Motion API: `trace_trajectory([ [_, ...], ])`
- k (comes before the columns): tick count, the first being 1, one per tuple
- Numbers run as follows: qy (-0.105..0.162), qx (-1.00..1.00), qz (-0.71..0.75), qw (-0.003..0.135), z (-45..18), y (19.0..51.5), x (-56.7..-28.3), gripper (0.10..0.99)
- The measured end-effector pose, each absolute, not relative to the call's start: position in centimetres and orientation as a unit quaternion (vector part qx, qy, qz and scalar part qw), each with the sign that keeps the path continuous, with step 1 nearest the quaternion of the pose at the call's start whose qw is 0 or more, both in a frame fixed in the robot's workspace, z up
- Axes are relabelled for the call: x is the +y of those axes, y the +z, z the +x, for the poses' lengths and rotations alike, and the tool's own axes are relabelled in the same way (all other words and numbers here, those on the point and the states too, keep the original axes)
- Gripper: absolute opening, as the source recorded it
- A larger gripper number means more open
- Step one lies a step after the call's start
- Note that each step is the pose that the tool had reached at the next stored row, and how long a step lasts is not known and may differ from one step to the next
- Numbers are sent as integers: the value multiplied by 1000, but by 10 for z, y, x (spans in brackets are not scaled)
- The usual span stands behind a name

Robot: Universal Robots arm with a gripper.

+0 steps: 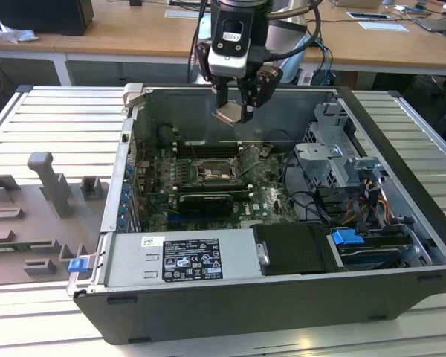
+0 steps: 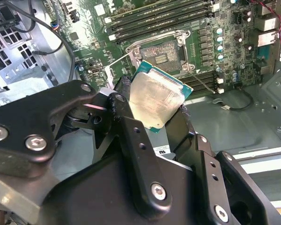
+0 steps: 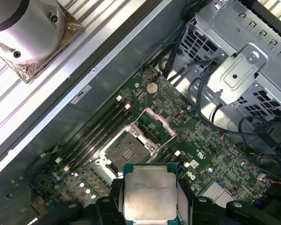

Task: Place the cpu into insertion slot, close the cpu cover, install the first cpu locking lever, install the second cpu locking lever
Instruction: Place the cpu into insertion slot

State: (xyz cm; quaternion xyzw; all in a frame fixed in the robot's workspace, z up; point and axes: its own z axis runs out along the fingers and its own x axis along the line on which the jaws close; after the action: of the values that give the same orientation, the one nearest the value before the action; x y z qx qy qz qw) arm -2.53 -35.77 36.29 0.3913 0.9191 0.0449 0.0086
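Squareness is what I judge counts here: my jaws are clamped on the edges of the chip (image 3: 150,197), held in the air well clear of the open socket (image 3: 126,151) on the green board (image 3: 215,154) below, so it should go down level, corners matched, unforced.

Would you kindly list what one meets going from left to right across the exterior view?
Grey fixture plate → pale latch on the case's corner → the cpu, clamped in the end effector → silvery drive cage → the case's right wall.
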Motion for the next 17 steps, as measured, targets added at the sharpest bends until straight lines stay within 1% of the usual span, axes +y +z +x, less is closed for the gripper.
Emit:
trace_trajectory([
  [17, 45, 918, 395, 9, -25, 357, -358, 541],
])
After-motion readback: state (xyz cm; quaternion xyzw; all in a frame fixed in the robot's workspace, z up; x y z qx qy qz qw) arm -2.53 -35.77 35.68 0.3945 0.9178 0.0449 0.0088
